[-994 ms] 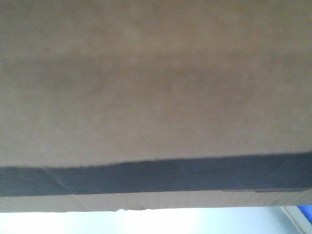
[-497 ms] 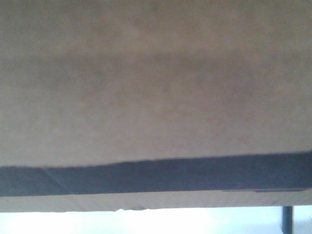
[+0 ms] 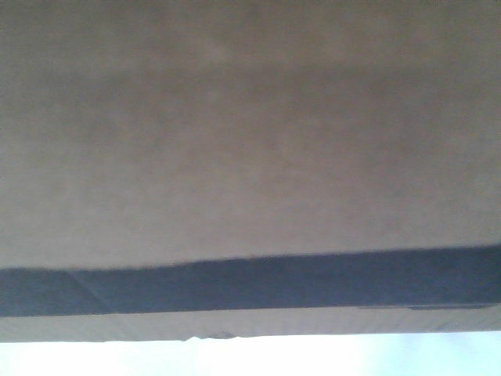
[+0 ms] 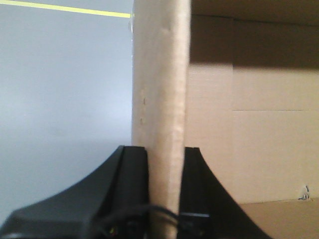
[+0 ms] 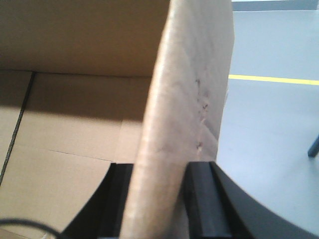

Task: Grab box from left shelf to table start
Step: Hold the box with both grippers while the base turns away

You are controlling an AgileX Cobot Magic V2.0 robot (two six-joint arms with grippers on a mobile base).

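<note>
The brown cardboard box (image 3: 250, 141) fills nearly the whole front view, with a black printed band (image 3: 250, 282) across its lower part. My left gripper (image 4: 166, 159) is shut on an upright cardboard wall (image 4: 160, 89) of the box, one black finger on each side. My right gripper (image 5: 159, 179) is likewise shut on the box's opposite wall (image 5: 189, 89). The box's bare inside shows in both wrist views. A whitish strip (image 3: 313, 356) lies under the box's lower edge; I cannot tell if it is the table. The left shelf is out of view.
Grey floor with a yellow line (image 4: 75, 9) lies outside the box on the left wrist side. The same kind of line (image 5: 274, 78) crosses the floor in the right wrist view, where a dark slanted leg (image 5: 314, 145) stands at the right edge.
The box stays fixed in the front view. At the bottom right, a blue thing showed first, then a dark post; now only the pale strip shows there.
</note>
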